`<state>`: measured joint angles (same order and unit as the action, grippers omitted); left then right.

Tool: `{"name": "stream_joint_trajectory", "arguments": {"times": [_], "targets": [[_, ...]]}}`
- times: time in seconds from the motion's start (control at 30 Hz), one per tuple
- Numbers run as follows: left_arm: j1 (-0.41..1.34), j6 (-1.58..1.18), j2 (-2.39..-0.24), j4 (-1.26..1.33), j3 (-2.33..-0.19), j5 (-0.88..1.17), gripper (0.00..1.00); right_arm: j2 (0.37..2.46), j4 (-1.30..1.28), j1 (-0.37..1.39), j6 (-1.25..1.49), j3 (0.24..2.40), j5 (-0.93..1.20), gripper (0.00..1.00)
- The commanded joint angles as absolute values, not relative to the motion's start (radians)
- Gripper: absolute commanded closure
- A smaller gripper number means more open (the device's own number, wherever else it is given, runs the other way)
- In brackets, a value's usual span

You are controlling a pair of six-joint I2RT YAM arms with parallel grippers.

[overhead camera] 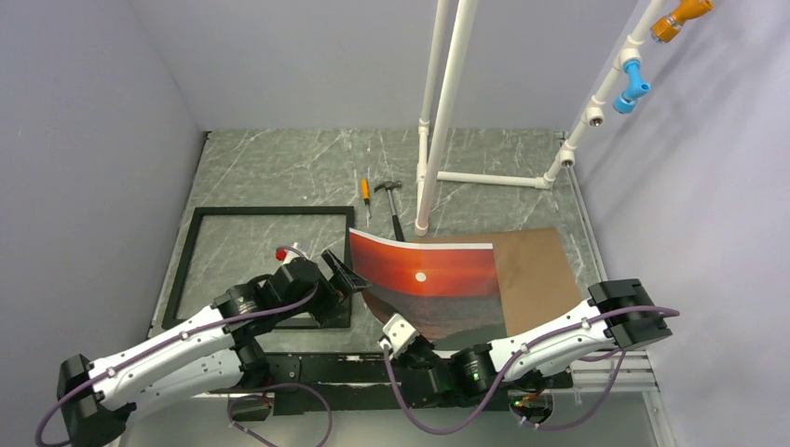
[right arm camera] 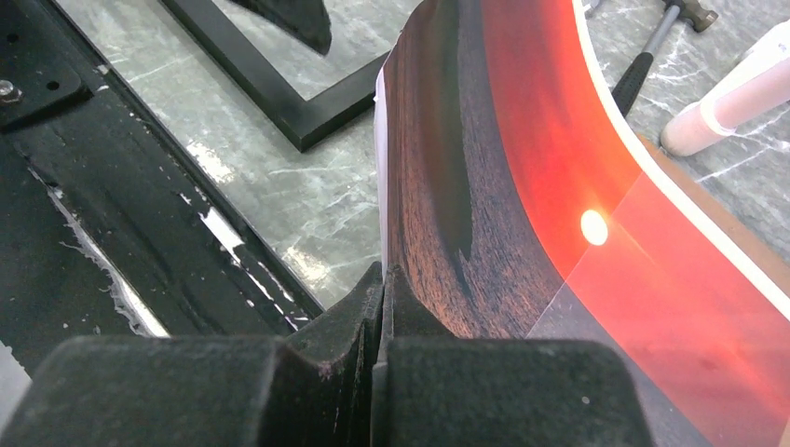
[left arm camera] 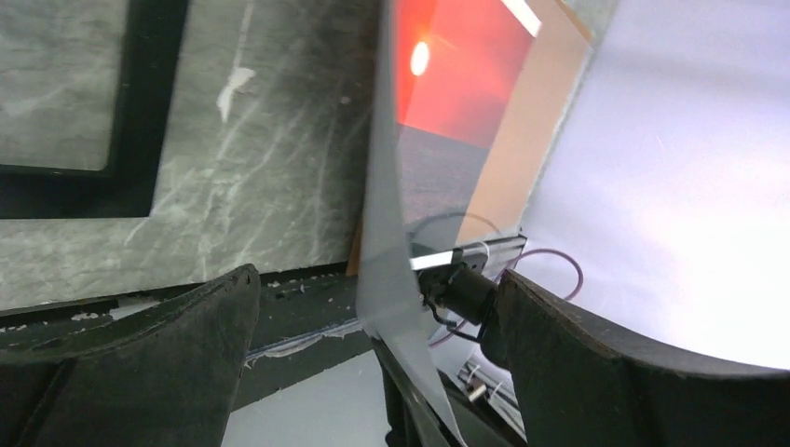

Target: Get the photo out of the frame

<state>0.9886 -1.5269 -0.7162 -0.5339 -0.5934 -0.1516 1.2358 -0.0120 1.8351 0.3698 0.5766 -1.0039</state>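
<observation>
Where the right claw (overhead camera: 389,324) bites: on the near left corner of the photo (overhead camera: 424,270). Its two fingers (right arm camera: 326,354) are pressed flat together, with the sheet's edge caught in the seam between them.
Photo: raised off the table (overhead camera: 279,168) and bowed, curving up and away from the right claw. The red sky and small white sun face up, and the dark sea is the part nearest that claw. It is wholly outside the frame.
Left claw (overhead camera: 347,272): spread wide with nothing in its hold. In its wrist view the photo's left edge stands edge-on in the gap between its fingers (left arm camera: 140,363) and seems to touch neither one.
Frame (overhead camera: 261,270): flat on the table, just to the left of the left claw and well off to the left of the right claw. Only the grey stone-patterned table top shows inside its black border. The left arm crosses over its near right corner in the top view.
Brown board (overhead camera: 536,275): flat on the table, to the right of the right claw and a little beyond it. Its left part is hidden under the photo.
Hammer (overhead camera: 395,207): on the table beyond both claws, past the photo's far edge, with its black handle pointing toward the photo.
Screwdriver (overhead camera: 365,197): just left of the hammer, orange handle at the far end.
White pipe stand (overhead camera: 438,112): its post comes down just right of the hammer, beyond the photo's far edge.
</observation>
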Motion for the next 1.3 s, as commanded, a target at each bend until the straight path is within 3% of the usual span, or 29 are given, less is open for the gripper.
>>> {"name": "stream_joint_trajectory", "arguments": {"times": [0.0, 0.13, 0.37, 0.47, 0.5, 0.57, 0.67, 0.8, 1.03, 1.13, 1.27], "targets": [[0.891, -1.589, -0.763, -0.432, -0.553, 0.031, 0.01, 1.208, 0.064, 1.837, 0.341, 0.578, -1.009, 1.00], [0.830, -1.537, -0.873, -0.403, -0.587, 0.103, 0.07, 1.211, 0.069, 1.837, 0.336, 0.578, -1.007, 1.00], [0.787, -1.441, -0.995, -0.351, -0.627, 0.125, 0.64, 1.221, 0.092, 1.837, 0.298, 0.589, -0.996, 1.00], [0.783, -1.395, -0.997, -0.374, -0.640, 0.113, 0.79, 1.230, 0.099, 1.837, 0.284, 0.598, -0.988, 1.00], [0.780, -1.383, -0.989, -0.389, -0.644, 0.103, 0.85, 1.233, 0.098, 1.836, 0.283, 0.602, -0.989, 0.97], [0.770, -1.346, -0.970, -0.421, -0.652, 0.090, 0.99, 1.235, 0.099, 1.838, 0.277, 0.608, -0.988, 0.78], [0.739, -1.269, -0.932, -0.522, -0.700, 0.067, 1.00, 1.222, 0.062, 1.836, 0.274, 0.638, -0.995, 0.44], [0.684, -1.134, -0.887, -0.706, -0.804, 0.073, 1.00, 1.163, 0.005, 1.836, 0.265, 0.711, -0.990, 0.21], [0.612, -0.994, -0.829, -0.977, -1.035, 0.077, 1.00, 1.020, -0.155, 1.824, 0.313, 0.830, -1.043, 0.10], [0.607, -0.976, -0.798, -1.020, -1.119, 0.066, 1.00, 1.039, -0.398, 1.794, 0.433, 0.971, -1.107, 0.10], [0.601, -0.958, -0.801, -1.058, -1.252, 0.109, 1.00, 1.028, -0.525, 1.734, 0.458, 1.057, -1.113, 0.11]]}}
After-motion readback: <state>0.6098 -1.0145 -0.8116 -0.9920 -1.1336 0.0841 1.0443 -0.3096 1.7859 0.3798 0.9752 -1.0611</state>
